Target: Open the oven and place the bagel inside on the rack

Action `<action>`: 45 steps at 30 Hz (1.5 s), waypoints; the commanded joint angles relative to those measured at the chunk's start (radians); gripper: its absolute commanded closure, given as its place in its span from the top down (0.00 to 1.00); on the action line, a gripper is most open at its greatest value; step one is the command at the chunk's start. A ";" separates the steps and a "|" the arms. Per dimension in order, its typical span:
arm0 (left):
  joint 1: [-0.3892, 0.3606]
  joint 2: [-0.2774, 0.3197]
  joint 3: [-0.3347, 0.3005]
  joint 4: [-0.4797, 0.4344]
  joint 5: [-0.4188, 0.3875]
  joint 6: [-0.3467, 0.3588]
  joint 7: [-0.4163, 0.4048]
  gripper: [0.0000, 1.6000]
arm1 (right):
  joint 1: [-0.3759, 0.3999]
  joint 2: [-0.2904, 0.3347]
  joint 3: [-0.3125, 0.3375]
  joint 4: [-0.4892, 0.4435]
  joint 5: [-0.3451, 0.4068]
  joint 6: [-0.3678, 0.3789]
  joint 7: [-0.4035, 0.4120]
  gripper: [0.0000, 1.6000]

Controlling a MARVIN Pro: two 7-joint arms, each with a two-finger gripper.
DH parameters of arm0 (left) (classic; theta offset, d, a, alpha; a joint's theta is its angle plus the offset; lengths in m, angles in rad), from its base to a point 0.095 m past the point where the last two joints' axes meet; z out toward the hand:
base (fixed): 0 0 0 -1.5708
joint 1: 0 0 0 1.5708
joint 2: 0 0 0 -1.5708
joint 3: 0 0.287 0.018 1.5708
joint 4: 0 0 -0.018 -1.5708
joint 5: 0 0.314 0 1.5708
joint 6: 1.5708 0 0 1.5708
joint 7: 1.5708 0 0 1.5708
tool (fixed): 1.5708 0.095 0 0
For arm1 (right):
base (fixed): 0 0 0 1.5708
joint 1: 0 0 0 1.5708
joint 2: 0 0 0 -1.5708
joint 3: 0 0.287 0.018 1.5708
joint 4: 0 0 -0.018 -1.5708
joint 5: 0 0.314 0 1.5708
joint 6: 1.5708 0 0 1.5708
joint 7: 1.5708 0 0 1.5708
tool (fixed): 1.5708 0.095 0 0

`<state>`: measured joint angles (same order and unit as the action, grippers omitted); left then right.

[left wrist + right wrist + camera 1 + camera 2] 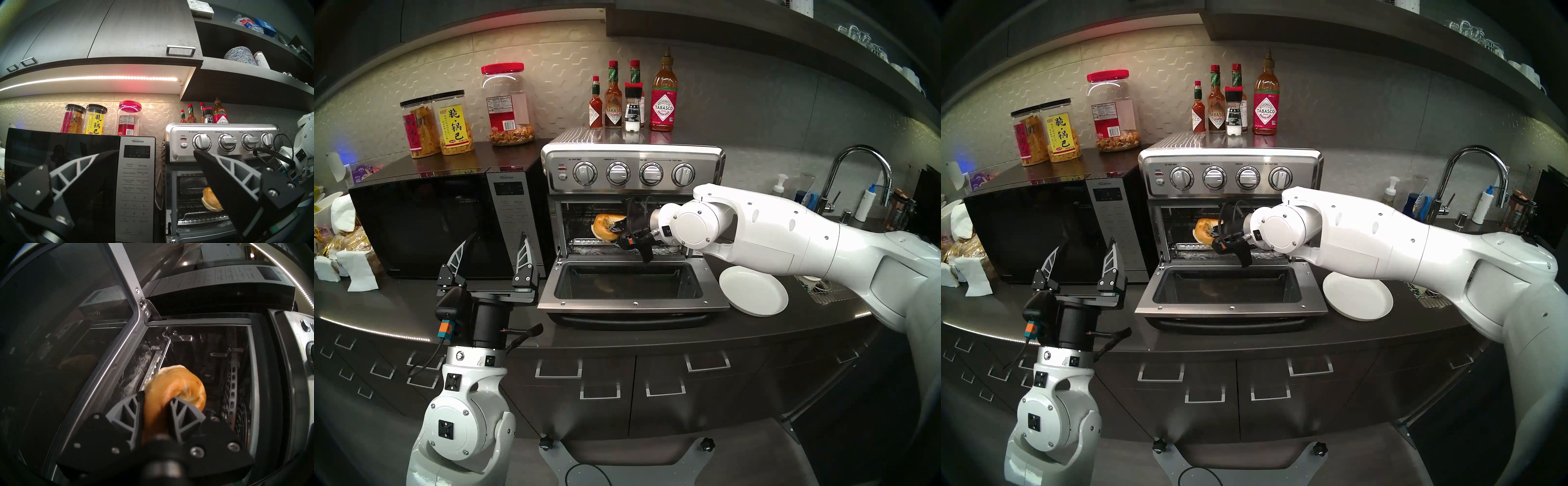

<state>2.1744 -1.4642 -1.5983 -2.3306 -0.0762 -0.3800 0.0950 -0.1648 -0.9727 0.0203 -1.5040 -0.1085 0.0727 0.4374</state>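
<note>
Right wrist view shows the bagel [176,387] pinched between the two black fingers [185,414] of the right gripper [156,405], one finger on each side of the ring, so the jaws are pressed onto the bread. It hangs tilted inside the mouth of the oven [633,169], above the rack [192,203] and above the ridged strip with crinkled foil lower down; whether its lower edge touches the rack cannot be told. From the head camera the bagel [607,225] sits in the left half of the cavity, with the right arm reaching in from the right across the opening. The glass door [629,281] is dropped fully open and lies roughly level over the counter [619,342], its bar handle toward the robot.

Just right of the door a round white plate [753,292] rests on the counter. A black microwave [446,220] stands beside the oven on its left. In front of it the left gripper [495,253] is raised with its jaws spread wide, holding nothing. Sauce bottles [663,95] stand on top of the oven.
</note>
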 commanded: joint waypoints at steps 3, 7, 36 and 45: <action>0.002 0.001 0.000 -0.023 0.001 -0.001 -0.001 1.00 | 0.015 -0.031 0.021 0.039 -0.005 -0.005 -0.025 0.24; 0.002 0.001 0.000 -0.023 0.001 -0.001 -0.001 1.00 | 0.013 -0.036 0.020 0.045 -0.007 -0.004 -0.030 0.24; 0.001 0.001 0.000 -0.023 0.001 -0.002 -0.001 1.00 | -0.027 0.147 0.064 -0.130 0.030 -0.036 -0.104 1.00; 0.002 0.001 0.000 -0.024 0.001 -0.001 -0.001 1.00 | -0.037 0.151 0.061 -0.139 0.038 -0.050 -0.119 0.44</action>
<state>2.1745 -1.4642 -1.5984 -2.3304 -0.0762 -0.3800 0.0950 -0.2044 -0.8418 0.0632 -1.6298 -0.0770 0.0316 0.3417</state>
